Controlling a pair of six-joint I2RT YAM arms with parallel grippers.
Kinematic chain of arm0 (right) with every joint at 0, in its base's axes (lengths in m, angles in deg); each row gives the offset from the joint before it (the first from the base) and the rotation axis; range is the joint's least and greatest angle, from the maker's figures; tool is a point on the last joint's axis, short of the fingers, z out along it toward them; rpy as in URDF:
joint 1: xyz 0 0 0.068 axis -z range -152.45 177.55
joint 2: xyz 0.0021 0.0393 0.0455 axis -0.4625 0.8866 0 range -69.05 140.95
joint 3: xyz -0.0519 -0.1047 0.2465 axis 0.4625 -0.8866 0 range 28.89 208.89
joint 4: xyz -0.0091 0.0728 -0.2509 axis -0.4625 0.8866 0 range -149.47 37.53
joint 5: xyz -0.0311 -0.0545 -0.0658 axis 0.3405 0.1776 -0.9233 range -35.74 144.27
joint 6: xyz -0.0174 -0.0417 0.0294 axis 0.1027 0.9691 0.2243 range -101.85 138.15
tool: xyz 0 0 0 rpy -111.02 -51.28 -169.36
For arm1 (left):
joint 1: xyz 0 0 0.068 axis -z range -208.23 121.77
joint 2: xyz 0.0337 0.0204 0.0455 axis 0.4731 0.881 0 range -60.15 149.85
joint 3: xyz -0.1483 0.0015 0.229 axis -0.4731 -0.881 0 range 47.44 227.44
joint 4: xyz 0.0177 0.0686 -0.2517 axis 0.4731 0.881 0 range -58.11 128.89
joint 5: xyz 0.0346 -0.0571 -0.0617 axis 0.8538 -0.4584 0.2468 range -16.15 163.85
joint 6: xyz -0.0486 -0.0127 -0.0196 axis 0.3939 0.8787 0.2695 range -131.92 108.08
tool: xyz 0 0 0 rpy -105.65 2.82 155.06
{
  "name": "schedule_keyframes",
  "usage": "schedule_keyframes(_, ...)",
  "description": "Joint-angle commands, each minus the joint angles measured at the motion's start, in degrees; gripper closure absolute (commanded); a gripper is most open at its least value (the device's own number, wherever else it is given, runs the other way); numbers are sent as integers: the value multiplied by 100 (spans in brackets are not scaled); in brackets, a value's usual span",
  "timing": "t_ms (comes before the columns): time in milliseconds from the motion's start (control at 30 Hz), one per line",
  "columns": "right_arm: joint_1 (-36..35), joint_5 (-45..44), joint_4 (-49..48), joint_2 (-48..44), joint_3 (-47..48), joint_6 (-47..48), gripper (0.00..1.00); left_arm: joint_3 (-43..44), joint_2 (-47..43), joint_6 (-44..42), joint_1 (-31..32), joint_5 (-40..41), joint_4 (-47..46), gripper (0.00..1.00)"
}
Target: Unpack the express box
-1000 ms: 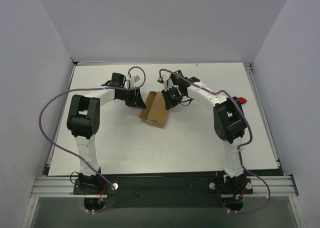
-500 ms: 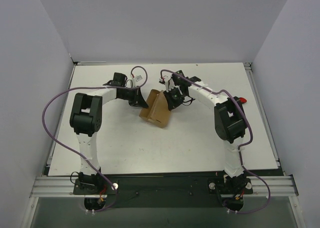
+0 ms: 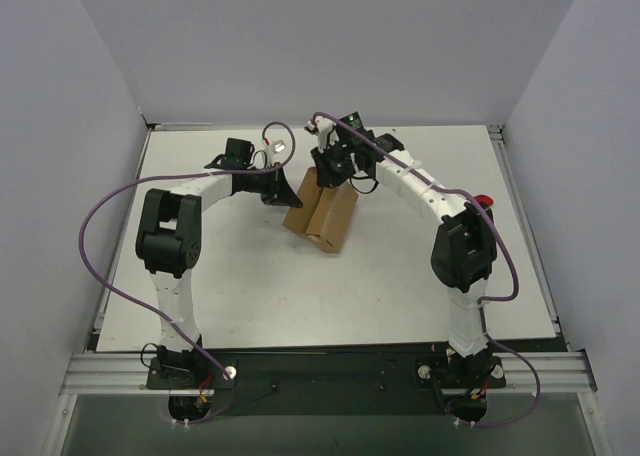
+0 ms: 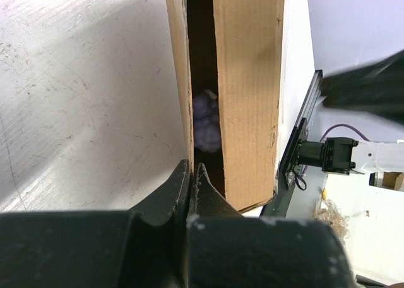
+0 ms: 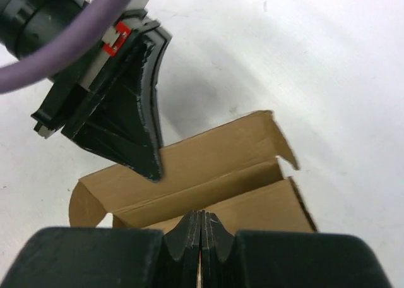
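Observation:
The express box (image 3: 325, 219), a brown cardboard carton, stands at the middle of the table with its flaps spread. My left gripper (image 3: 288, 191) is at its left side, shut on the thin edge of one flap (image 4: 183, 79); the left gripper (image 4: 192, 169) shows no gap. My right gripper (image 3: 328, 176) is above the far end, and the right gripper (image 5: 201, 217) is shut with a sliver of cardboard between its jaws. A pale, crumpled thing (image 4: 205, 120) lies deep inside the box (image 5: 214, 168). The left fingers (image 5: 136, 124) grip the left flap.
A red object (image 3: 484, 200) lies near the table's right edge, partly hidden behind the right arm. Grey walls close in the table on three sides. Purple cables loop off both arms.
The left gripper has shut on the box's left flap. The right arm has swung back and left, and the box has turned more upright with its flaps pulled apart.

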State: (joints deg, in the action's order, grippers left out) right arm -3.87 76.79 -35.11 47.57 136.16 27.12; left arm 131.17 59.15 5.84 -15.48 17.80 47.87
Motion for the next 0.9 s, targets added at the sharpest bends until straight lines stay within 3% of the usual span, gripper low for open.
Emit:
schedule_keyframes(0, -128, -28, -45, -51, -609, -352, 100, 197, -320, 52, 8, -196, -237, 100)
schedule_keyframes(367, 425, -688, 429, -682, -1470, 210, 100, -119, -531, 52, -71, -116, -289, 100)
schedule_keyframes(667, 1269, -881, 500, -1396, -3228, 702, 100, -146, -505, 70, -106, -204, -324, 100)
schedule_keyframes(867, 1226, -863, 517, -1265, -2650, 649, 100, -84, -461, 280, -98, -459, -544, 100)
